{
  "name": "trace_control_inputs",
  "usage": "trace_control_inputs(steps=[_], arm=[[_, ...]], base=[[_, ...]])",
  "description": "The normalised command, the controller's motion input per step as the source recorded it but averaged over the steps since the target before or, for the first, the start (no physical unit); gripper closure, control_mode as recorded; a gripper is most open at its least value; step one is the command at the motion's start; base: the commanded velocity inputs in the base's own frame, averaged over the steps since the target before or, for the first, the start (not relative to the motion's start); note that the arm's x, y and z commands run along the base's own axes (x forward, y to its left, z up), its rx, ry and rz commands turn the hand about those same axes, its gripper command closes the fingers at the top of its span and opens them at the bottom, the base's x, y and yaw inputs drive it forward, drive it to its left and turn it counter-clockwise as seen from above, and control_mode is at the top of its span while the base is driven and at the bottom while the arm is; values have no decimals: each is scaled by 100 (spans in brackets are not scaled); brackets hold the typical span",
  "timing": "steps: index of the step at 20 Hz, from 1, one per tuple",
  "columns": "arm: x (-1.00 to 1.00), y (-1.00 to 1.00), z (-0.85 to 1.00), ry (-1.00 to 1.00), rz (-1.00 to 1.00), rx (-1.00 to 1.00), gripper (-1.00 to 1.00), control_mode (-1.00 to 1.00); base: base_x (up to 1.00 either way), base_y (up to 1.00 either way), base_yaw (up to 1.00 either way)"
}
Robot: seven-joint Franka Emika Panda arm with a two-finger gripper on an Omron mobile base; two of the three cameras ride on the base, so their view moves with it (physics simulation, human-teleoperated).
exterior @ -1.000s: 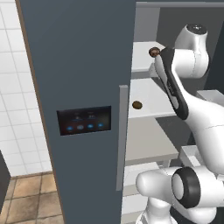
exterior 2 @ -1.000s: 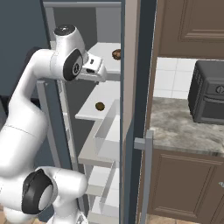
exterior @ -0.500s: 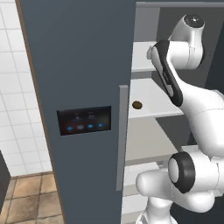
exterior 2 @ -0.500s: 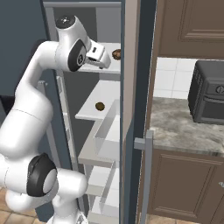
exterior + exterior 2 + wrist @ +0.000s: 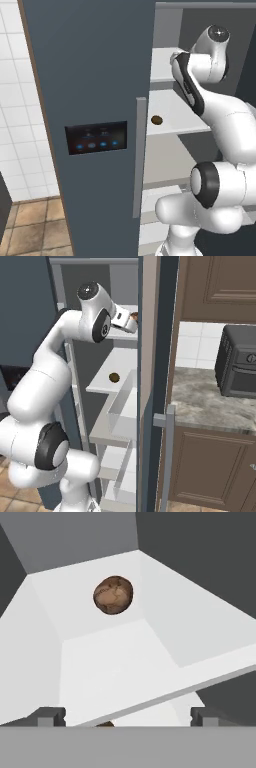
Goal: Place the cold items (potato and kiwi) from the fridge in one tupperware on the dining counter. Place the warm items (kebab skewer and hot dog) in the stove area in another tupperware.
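Potato straight ahead on the fridge's upper shelf.
My pincer (image 5: 127, 717) is spread wide, empty; the potato (image 5: 113, 595) lies farther in, near-round.

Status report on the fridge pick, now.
Hand open, empty, at the upper fridge shelf. Potato ahead on that shelf, untouched. Kiwi on the shelf below. Nothing between hand and potato.

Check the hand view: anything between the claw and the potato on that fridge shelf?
Nothing. In the hand view, bare white shelf runs from the open claw up to the potato.
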Motion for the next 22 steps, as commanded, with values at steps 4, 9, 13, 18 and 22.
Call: trace_control_inputs(steps=[4,9,13,18,22], arm=[[44,-14,13,0,-1,2,-100,-100],[49,0,11,0,0,4,-100,-100],[46,0,0,0,0,0,-100,-100],[55,0,0,0,0,0,-100,-100],[48,-4,-7,0,-1,0,-100,-100]], base=[[0,0,0],[0,0,0],[0,0,0],[0,0,0],[0,0,0]])
